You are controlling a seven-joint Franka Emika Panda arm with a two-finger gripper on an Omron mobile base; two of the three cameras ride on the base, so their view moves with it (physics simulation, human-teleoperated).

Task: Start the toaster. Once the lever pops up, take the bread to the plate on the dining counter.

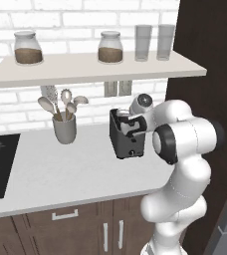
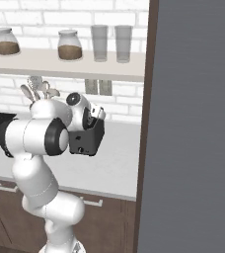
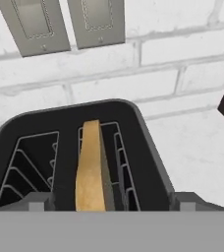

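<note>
Gripper (image 3: 111, 203) fingers (image 3: 38, 202) spread wide, holding nothing; bread (image 3: 91, 167) upright between them in the toaster (image 3: 148, 142) slot.

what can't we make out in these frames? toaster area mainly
- Lever position: toaster front is too small in the left base view; the arm partly covers it in the right base view.
- Lower part of the bread: sunk in its slot, hand view.
- Gripper fingertips: cut off by the bottom edge, hand view.
</note>
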